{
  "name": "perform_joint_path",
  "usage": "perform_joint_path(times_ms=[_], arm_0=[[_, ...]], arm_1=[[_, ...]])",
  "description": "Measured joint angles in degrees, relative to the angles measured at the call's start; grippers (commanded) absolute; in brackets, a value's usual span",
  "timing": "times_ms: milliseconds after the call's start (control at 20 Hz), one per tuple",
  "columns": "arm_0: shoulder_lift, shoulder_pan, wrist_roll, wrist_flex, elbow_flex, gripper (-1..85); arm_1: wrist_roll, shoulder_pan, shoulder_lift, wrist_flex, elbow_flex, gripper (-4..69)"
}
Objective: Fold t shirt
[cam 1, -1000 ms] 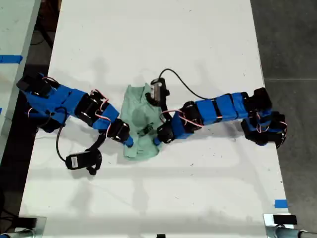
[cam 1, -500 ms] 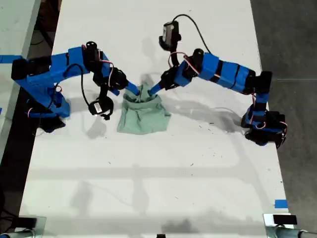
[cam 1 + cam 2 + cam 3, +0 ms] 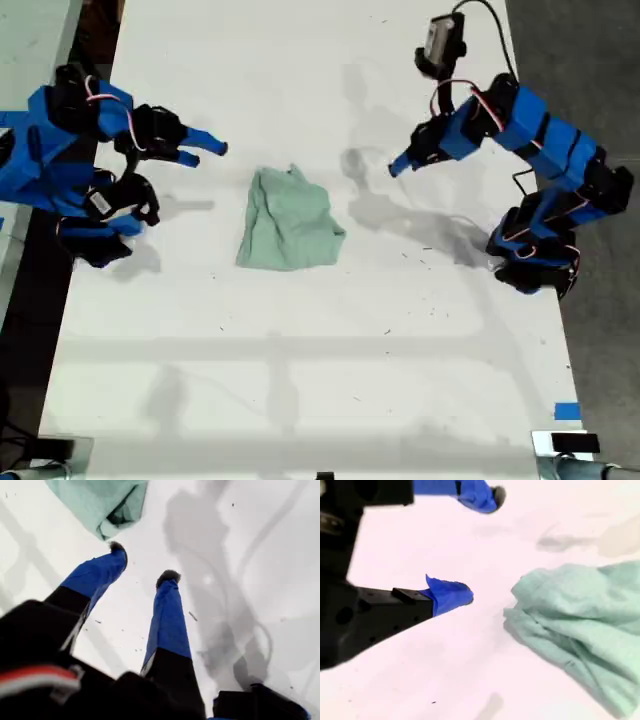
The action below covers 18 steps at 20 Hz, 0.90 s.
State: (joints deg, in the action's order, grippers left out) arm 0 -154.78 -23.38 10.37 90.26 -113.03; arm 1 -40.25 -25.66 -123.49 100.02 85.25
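Exterior view's left: second end effector (image 3: 205,152) hangs above the surface (image 3: 300,350), jaws spread wide, nothing between them. The second wrist view confirms the empty gap.

Centre: the t shirt (image 3: 290,222) lies on the surface between the two arms and apart from both. It is pale mint green, a compact, roughly squarish bundle, wrinkled, with a small peak of cloth at the edge toward the view's top. Layers overlap unevenly and the edge facing the second end effector looks thick and rolled.

Exterior view's right: first end effector (image 3: 398,166) is raised, jaws parted, holding nothing.

Judgement: fold mostly laid, a tidying pass remains. To do it well, each end effector should pinch only a top-layer corner, both lifting together, dragging the cloth flat and releasing low to avoid bunching.
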Motion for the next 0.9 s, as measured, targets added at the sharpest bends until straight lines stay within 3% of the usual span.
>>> perform_joint_path(times_ms=[100, 150, 300, 400, 500, 600, 650, 800, 900], arm_0=[[-16.44, 8.53, -6.24, -7.73, -10.72, -0.1], [-24.35, 13.8, -8.35, -14.59, -18.63, 0.3], [-47.29, 24.87, -11.51, -40.69, -50.19, 3.5], [-48.96, 27.25, -15.47, -48.69, -68.2, 10.3], [-49.92, 28.92, -17.84, -46.93, -72.86, 11.8], [-50.01, 28.65, -18.11, -36.91, -73.21, 12.4], [-50.1, 28.48, -15.64, -34.19, -73.21, 12.4], [-50.1, 29.97, 3.25, -32.26, -73.21, 11.7], [-50.1, 32.17, 6.94, -32.26, -73.21, 11.5]], arm_1=[[9.14, 9.23, -13.97, -0.44, 14.5, 10.3], [14.06, 15.03, -20.39, -2.02, 22.76, 10.2], [25.66, 26.02, -40.61, -7.91, 50.36, 3.9], [28.21, 31.64, -59.77, -10.2, 66.97, 2.5], [28.83, 35.07, -74.18, -12.39, 77.52, 1.0], [26.37, 36.12, -76.46, -15.91, 86.04, 1.8], [21.01, 36.04, -75.67, -18.02, 87.8, 1.7], [-2.02, 35.42, -76.82, -18.9, 88.77, 1.6], [-2.11, 35.33, -76.82, -18.9, 88.77, 1.4]])
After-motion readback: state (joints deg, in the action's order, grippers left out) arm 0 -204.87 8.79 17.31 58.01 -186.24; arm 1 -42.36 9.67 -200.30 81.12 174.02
